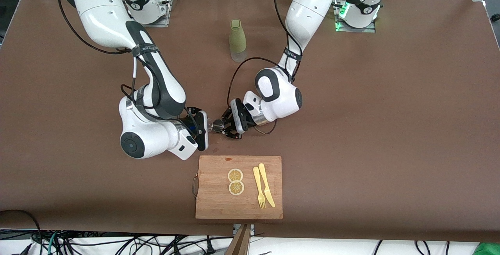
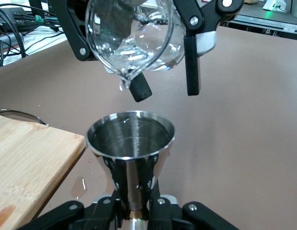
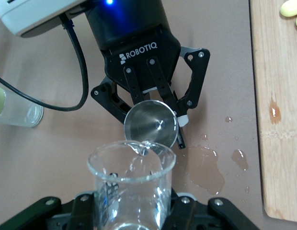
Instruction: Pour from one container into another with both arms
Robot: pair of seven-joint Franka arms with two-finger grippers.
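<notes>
The right claw (image 1: 206, 127) is clenching a clear glass beaker (image 3: 131, 184), tipping it so its spout sits just over a steel jigger (image 2: 131, 146). The left claw (image 1: 226, 127) is grasping that jigger upright, at 12 o'clock of the cutting board (image 1: 218, 200). Water is puddling on the worktop (image 3: 206, 168). A green-sleeved bottle (image 1: 237, 40) is standing at 12 o'clock of the claws.

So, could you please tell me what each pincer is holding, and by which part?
The left pincer grips the steel cup by its narrow lower stem. The right pincer clamps the tilted glass beaker around its lower body.
</notes>
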